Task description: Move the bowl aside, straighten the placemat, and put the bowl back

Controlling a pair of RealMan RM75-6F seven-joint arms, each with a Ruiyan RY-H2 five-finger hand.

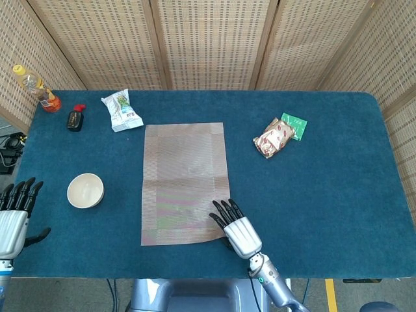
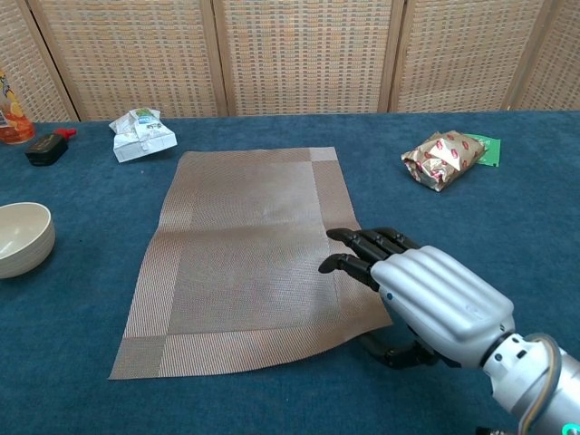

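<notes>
Nearest me, the right robot hand (image 2: 426, 304) pinches the placemat (image 2: 249, 254) at its near right corner, fingers on top and thumb tucked beneath the lifted edge. I'd keep that pinch light and swing the corner slowly until the edges square with the bench (image 2: 471, 217). The left robot hand (image 1: 13, 218) hangs spread and empty. The bowl (image 2: 20, 237) sits aside, off the mat's left.

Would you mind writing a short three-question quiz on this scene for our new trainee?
1. True or false: the bowl sits on the placemat.
2. Which hand touches the placemat? A) left B) right
3. Fill in: the foil packet lies to the placemat's ____.

Key:
1. False; it is on the table, left of the placemat.
2. B; the right hand is at the near right corner, while the left hand is apart.
3. Right.
</notes>
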